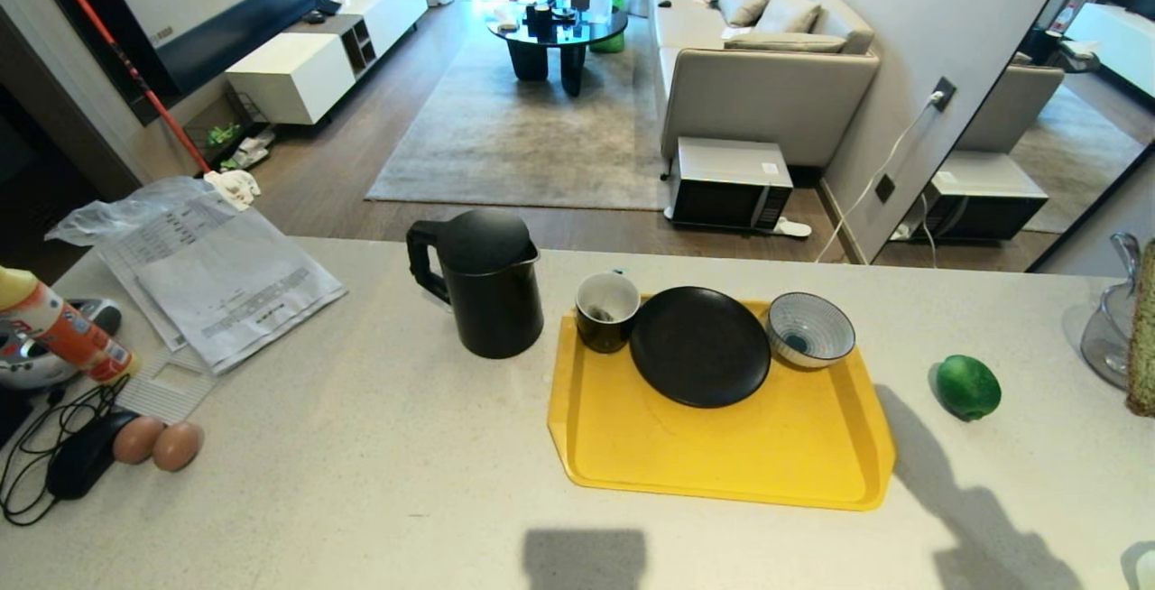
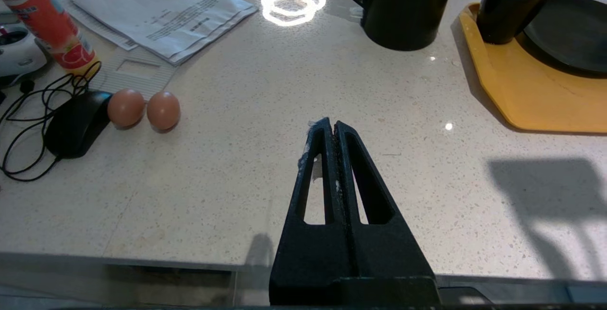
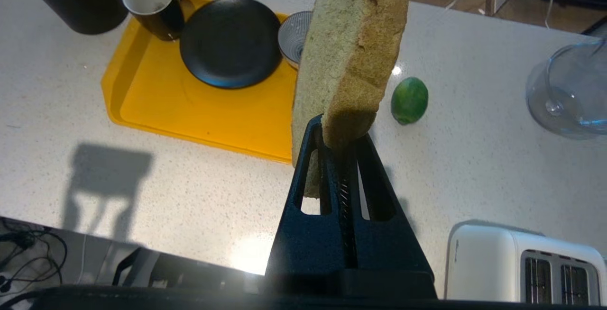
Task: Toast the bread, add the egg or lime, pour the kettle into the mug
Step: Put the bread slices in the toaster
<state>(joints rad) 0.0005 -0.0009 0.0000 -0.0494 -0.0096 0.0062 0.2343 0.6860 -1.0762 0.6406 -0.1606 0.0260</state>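
The bread [image 3: 351,49], a thick pale green slice with a brown crust, stands on edge in the air above the worktop [image 3: 474,168], pinched at its lower corner by the right claw [image 3: 339,141], whose fingers are clamped onto it. A white toaster [image 3: 526,265] with two empty slots sits at the near right of the worktop, close beneath the claw. Since the slice is not in a slot, toasting looks not yet begun; dropping it in seems to be the step in hand.

Beyond the slice lies the lime [image 1: 967,387], alone on the bare worktop, just right of the yellow tray [image 1: 722,455]. On the tray sit the mug [image 1: 606,310], a black plate [image 1: 699,346] and a striped bowl [image 1: 809,328]; plate and bowl are empty. The kettle [image 1: 483,283] stands upright just left of the tray, beside the mug, lid on, so pouring appears undone, as does adding the lime or egg. No spotted egg shows.

The left claw [image 2: 330,127] hovers empty with fingers pressed together over the near worktop, idle.
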